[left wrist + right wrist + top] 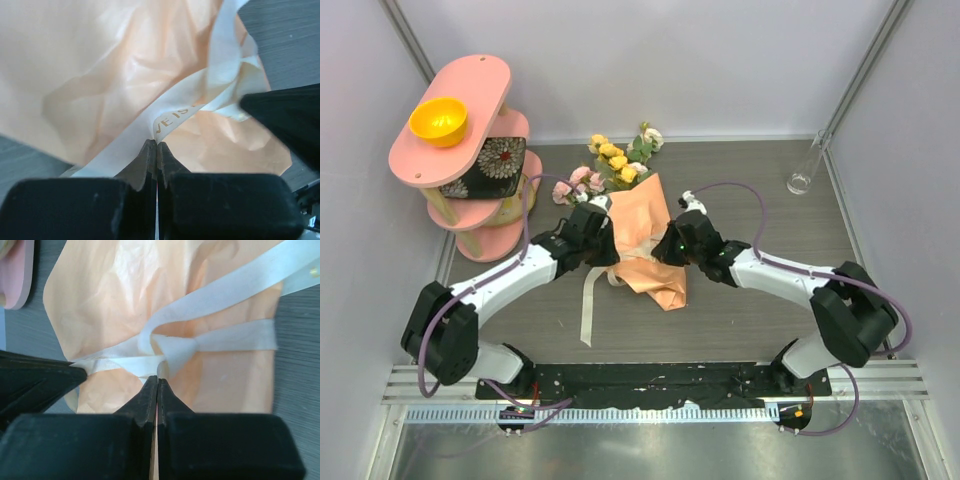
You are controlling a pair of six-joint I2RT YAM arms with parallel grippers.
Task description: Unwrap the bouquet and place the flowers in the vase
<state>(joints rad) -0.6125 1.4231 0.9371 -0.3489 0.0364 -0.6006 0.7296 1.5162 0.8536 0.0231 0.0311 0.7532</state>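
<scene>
Pinching the cream ribbon (pixel 185 100) with both pairs clenched, left jaws on a strand and right jaws just beside the knot (pixel 175 351), I have the bouquet (pixel 645 240) lying on the table (pixel 760 320) between my arms, the vase (pixel 805 172) well apart at the far right. Pulling the wrong strand could cinch the knot tighter, drag the whole bundle, or tear the paper (pixel 125 285); the thin ribbon might also slip free.

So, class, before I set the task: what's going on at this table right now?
The robot is working on the wrapped bouquet lying on the table. The left end effector and right end effector are each shut on its cream ribbon, which is not yet untied. The vase stands empty at the far right.
</scene>
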